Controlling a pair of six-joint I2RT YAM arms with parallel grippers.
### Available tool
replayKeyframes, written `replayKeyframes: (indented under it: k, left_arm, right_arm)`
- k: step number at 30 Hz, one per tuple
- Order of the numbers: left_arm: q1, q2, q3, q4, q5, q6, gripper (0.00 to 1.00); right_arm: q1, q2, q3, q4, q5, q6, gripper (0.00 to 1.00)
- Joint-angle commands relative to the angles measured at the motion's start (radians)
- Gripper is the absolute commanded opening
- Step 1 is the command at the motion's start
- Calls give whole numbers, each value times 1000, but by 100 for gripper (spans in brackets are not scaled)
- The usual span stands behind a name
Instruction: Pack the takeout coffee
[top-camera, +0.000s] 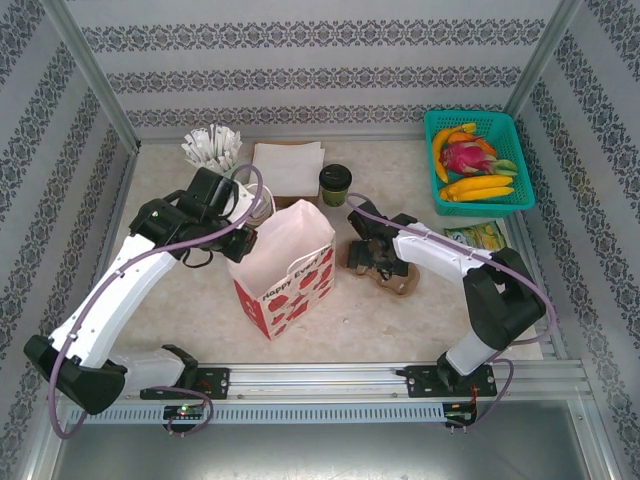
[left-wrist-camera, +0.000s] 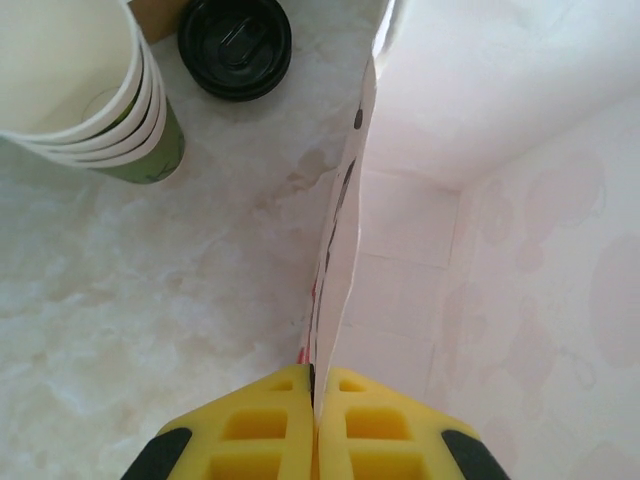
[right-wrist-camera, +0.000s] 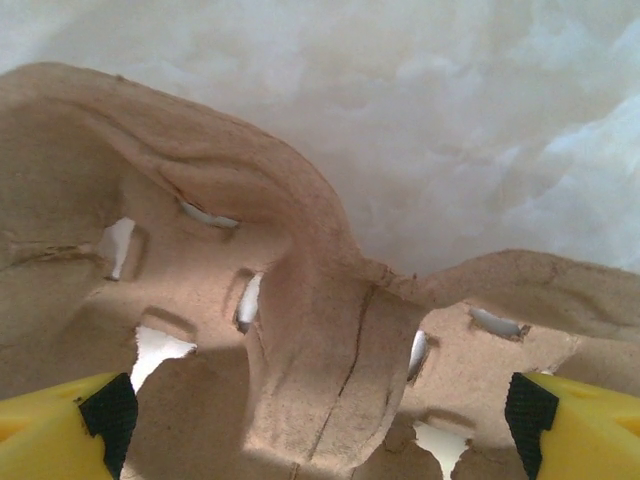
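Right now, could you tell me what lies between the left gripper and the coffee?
The paper bag, in the top external view; it is pinched by the left gripper.

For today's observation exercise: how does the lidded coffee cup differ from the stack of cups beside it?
The takeout coffee wears a black lid; the stack of cups is open-topped. The coffee is one cup; the stack is several nested. Both stand upright with green sides.
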Motion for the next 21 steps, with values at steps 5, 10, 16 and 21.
replayKeyframes:
  k: [5,10,16,21]
  left_arm:
    - [-5,-94,-101,47,-48,-58,2]
    - [-6,-109,-113,55,-48,-34,0]
    - [-5,-101,-127,65,-61,-33,0]
    - [-5,-77,-110,62,-37,-49,0]
  right_arm:
    - [-3,31,11,-17,-21,136,88]
    - [-4,52,10,-18,9,160,79]
    - [-5,74,0,13,10,177,73]
    - [-5,73,-18,25,53,176,65]
